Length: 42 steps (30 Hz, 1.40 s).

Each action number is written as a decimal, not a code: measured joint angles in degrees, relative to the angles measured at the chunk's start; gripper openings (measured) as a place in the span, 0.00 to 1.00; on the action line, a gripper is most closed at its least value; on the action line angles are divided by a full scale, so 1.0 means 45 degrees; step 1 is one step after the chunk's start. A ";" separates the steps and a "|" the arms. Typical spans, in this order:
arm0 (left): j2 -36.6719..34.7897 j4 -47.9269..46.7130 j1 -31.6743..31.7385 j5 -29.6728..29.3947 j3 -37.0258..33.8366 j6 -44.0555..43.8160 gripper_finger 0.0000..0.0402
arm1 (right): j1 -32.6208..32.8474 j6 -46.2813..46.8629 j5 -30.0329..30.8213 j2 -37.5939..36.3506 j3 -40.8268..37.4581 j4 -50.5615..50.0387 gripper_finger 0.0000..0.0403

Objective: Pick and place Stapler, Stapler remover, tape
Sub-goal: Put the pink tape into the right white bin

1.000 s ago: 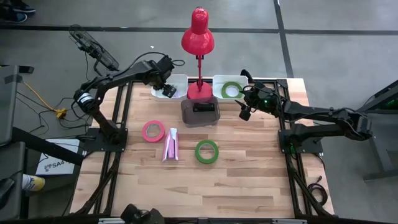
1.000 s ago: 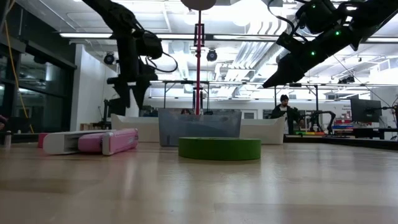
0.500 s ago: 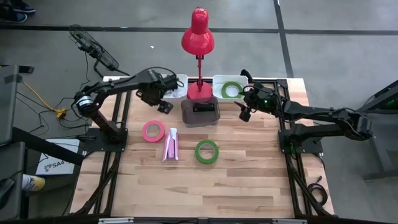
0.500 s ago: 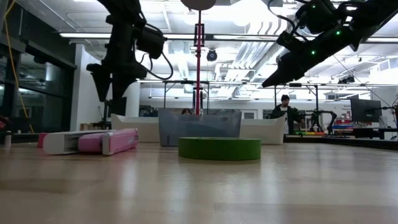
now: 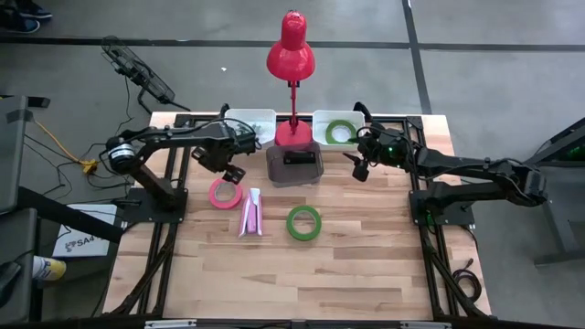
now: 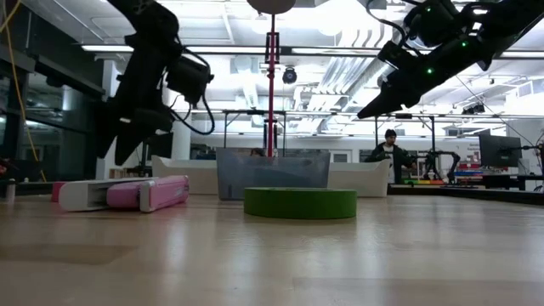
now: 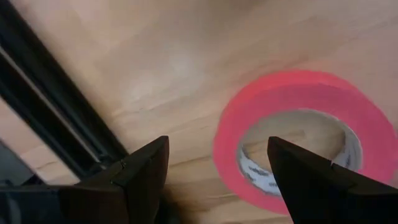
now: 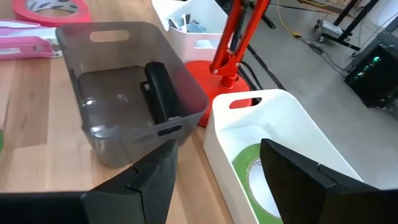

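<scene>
Spread fingers (image 7: 140,171) above pink tape (image 7: 298,140) on table (image 7: 155,56).

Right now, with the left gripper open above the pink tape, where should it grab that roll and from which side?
Pinch one wall of the pink tape, coming straight down from above: one finger in the open centre, the other outside. It lies flat on the table, so its rim faces up. The left gripper is open just off the ring's edge; the wall farthest from the pink stapler looks safest.
</scene>
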 joint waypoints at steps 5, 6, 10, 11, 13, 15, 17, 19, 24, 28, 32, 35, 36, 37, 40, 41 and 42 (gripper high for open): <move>-0.1154 0.0834 -0.0005 0.0284 -0.0866 -0.0009 0.67 | 0.0000 0.0015 -0.0046 0.0003 0.0000 -0.0166 0.55; -0.1463 0.1051 0.0000 0.0316 -0.1054 -0.0040 0.67 | 0.0000 0.0017 -0.0049 0.0003 0.0000 -0.0201 0.55; -0.2555 0.1851 0.0000 0.0744 -0.1803 -0.0127 0.67 | 0.0000 0.0034 -0.0051 0.0005 0.0000 -0.0350 0.55; -0.2764 0.1956 0.0000 0.0816 -0.1946 -0.0232 0.67 | 0.0000 0.0034 -0.0046 0.0005 0.0000 -0.0363 0.55; -0.3074 0.2283 0.0000 0.1013 -0.2295 -0.0541 0.67 | 0.0000 0.0034 -0.0051 0.0005 0.0000 -0.0392 0.55; -0.3215 0.2384 0.0000 0.1064 -0.2652 -0.0842 0.67 | 0.0000 0.0026 -0.0046 0.0005 0.0000 -0.0376 0.55; -0.3191 0.2596 0.0000 0.1148 -0.2928 -0.1139 0.67 | 0.0000 0.0006 -0.0047 0.0005 0.0000 -0.0373 0.55; -0.3191 0.2640 0.0000 0.1317 -0.3249 -0.1276 0.67 | 0.0000 0.0005 -0.0046 0.0005 0.0000 -0.0368 0.55; -0.3163 0.3535 0.0000 0.1355 -0.3730 -0.1271 0.67 | 0.0000 0.0005 -0.0046 0.0005 0.0000 -0.0373 0.55; -0.3162 0.3875 0.0000 0.1347 -0.3760 -0.0982 0.67 | 0.0000 0.0029 -0.0046 0.0005 0.0000 -0.0440 0.55; -0.3162 0.3831 0.0000 0.1224 -0.3760 -0.0892 0.67 | 0.0000 0.0034 -0.0046 0.0005 0.0000 -0.0456 0.55; -0.3162 0.3825 0.0000 0.1002 -0.3760 -0.0838 0.67 | 0.0000 0.0050 -0.0046 0.0005 0.0000 -0.0456 0.55; -0.3162 0.3821 0.0000 0.1002 -0.3760 -0.0810 0.67 | 0.0000 0.0080 -0.0046 0.0005 0.0000 -0.0456 0.55; -0.3162 0.3821 0.0000 0.1007 -0.3760 -0.0795 0.67 | 0.0000 0.0098 -0.0046 0.0005 0.0000 -0.0456 0.55; -0.3162 0.3794 0.0000 0.1058 -0.3760 -0.0795 0.67 | 0.0000 0.0126 -0.0046 0.0005 0.0000 -0.0456 0.55; -0.3162 0.3785 0.0000 0.1096 -0.3762 -0.0795 0.67 | 0.0000 0.0131 -0.0046 0.0005 0.0000 -0.0457 0.55; -0.3162 0.3872 0.0000 0.1164 -0.3815 -0.0795 0.67 | 0.0000 0.0135 -0.0046 0.0005 0.0000 -0.0457 0.55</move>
